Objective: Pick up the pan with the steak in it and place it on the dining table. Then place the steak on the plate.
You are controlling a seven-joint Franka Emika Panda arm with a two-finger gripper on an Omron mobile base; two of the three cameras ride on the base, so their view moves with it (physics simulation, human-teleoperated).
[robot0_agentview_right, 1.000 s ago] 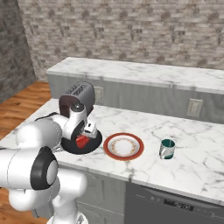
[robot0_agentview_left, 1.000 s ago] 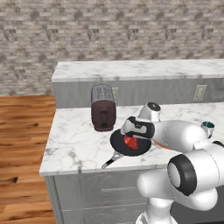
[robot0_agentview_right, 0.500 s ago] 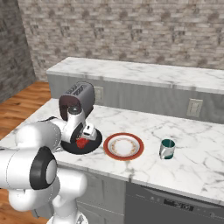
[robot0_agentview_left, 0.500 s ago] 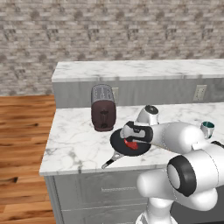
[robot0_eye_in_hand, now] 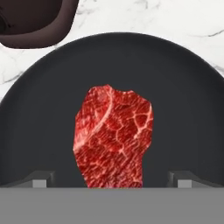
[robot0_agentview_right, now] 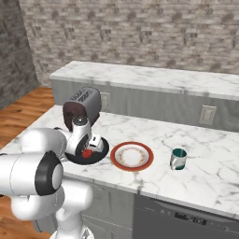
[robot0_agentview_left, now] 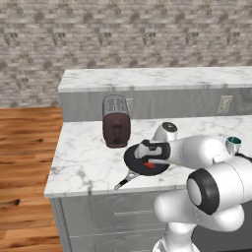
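We note the gripper [robot0_eye_in_hand: 112, 177] spread wide and empty, low over the pan [robot0_eye_in_hand: 183, 109], one finger tip on each side of the steak [robot0_eye_in_hand: 113, 138], which lies near the pan's middle. The pan [robot0_agentview_left: 132, 158] sits on the dining table [robot0_agentview_left: 83, 162] near its front edge, just in front of the toaster [robot0_agentview_left: 115, 120]. The plate [robot0_agentview_right: 132, 156] lies just beside the pan [robot0_agentview_right: 100, 151], the green mug [robot0_agentview_right: 178, 158] further along.

I count one pan [robot0_agentview_left: 135, 160], one steak [robot0_eye_in_hand: 113, 136] and one plate [robot0_agentview_right: 132, 156]. I also see one toaster [robot0_agentview_left: 115, 121] and one mug [robot0_agentview_right: 178, 158].
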